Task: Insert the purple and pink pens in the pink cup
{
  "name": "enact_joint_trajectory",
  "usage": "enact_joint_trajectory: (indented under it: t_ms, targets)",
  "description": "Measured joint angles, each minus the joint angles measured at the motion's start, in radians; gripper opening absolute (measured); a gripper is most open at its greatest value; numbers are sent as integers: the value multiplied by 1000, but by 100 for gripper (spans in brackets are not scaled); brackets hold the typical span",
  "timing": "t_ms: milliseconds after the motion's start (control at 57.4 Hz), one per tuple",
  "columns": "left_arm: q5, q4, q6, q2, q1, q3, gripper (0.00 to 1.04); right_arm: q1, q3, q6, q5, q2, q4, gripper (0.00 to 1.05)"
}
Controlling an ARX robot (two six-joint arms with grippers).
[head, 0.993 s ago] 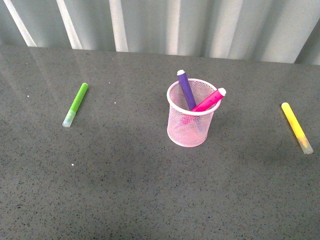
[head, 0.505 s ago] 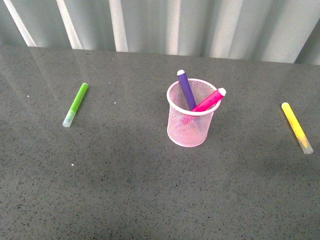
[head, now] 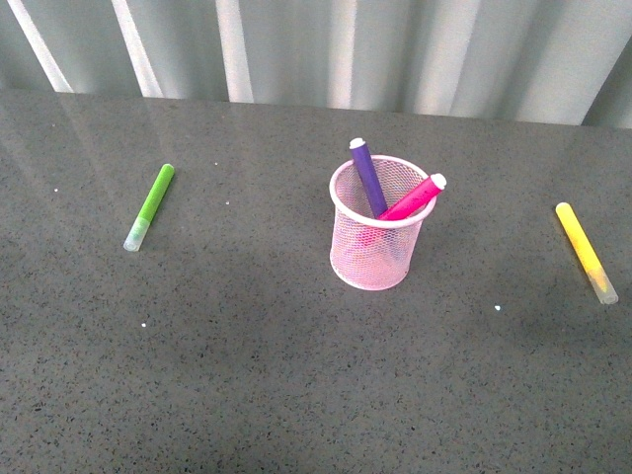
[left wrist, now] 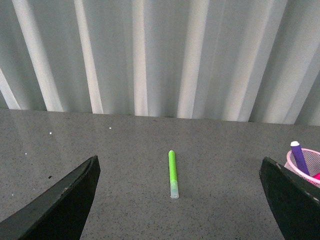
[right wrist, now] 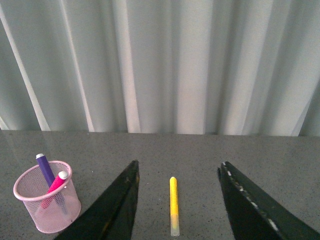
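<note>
The pink cup (head: 375, 237) stands upright in the middle of the grey table. The purple pen (head: 367, 176) and the pink pen (head: 415, 197) both stand inside it, leaning apart, tips above the rim. The cup (right wrist: 46, 203) and both pens also show in the right wrist view, and the cup's edge (left wrist: 306, 163) in the left wrist view. Neither arm appears in the front view. My left gripper (left wrist: 180, 172) is open, held back from the table with nothing between its fingers. My right gripper (right wrist: 177, 175) is open too, also holding nothing.
A lime-green marker (head: 149, 205) lies on the table left of the cup. A yellow marker (head: 586, 251) lies to its right. A corrugated grey wall (head: 326, 49) runs along the table's far edge.
</note>
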Motion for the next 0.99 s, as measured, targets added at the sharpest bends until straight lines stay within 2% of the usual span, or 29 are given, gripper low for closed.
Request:
enact_joint_trajectory:
  t_ms: [104, 244, 993]
  targets:
    - [0, 0, 0, 0, 0, 0, 98, 0, 0, 0, 0, 0, 0, 75]
    - [0, 0, 0, 0, 0, 0, 98, 0, 0, 1, 0, 0, 0, 99]
    - [0, 0, 0, 0, 0, 0, 98, 0, 0, 0, 0, 0, 0, 98]
